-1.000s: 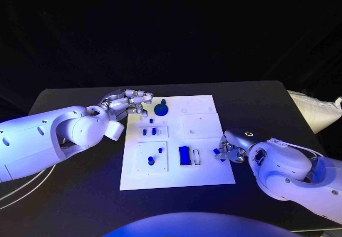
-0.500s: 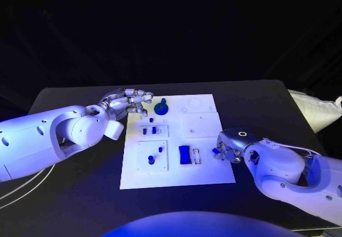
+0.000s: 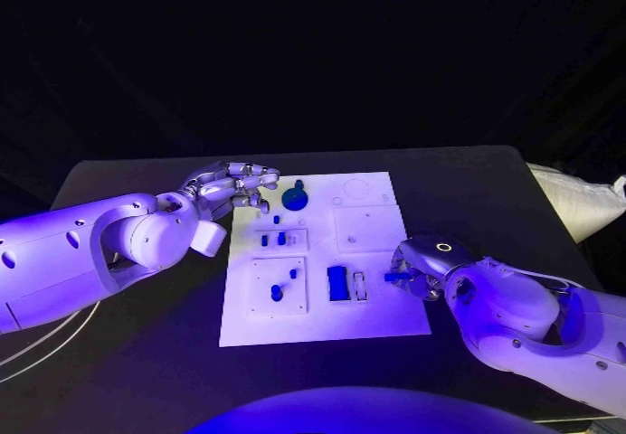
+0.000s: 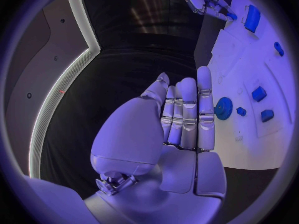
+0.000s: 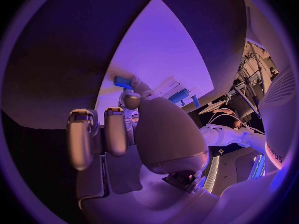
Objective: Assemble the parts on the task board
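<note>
Head view first: board (image 3: 327, 312) lies white in the middle of the black counter (image 3: 130, 362). Right hand (image 3: 415, 271) sits at the board's right edge and pinches a small blue peg (image 3: 395, 276), which pokes out toward the board's middle, just beside a narrow slot (image 3: 362, 287) and near a tall blue block (image 3: 338, 283). Left hand (image 3: 235, 190) hovers over the board's far left corner, fingers curled loosely with nothing seen in them; a dark blue gear (image 3: 296, 200) lies just beside its fingertips. Two small blue pieces (image 3: 273, 240) stand in a recessed panel below that hand, and two blue pegs stand in the panel nearer the robot. No writing can be read on the board.

Left wrist view: left hand's fingers (image 4: 187, 114) are straight and held close together, palm bare, holding nothing. Gear (image 4: 223, 107) lies on the board just past the fingertips, not touching them. Blue pieces (image 4: 259, 93) lie further along. Right hand (image 4: 206, 0) shows at the board's far side, with the block (image 4: 252, 17) near it.

Right wrist view: right hand (image 5: 134, 119) holds the peg (image 5: 122, 81) at its fingertips, above the board (image 5: 156, 50). Block (image 5: 179, 95) stands close beyond the thumb. Part of a printed word shows on the white arm, too cut off to read.
</note>
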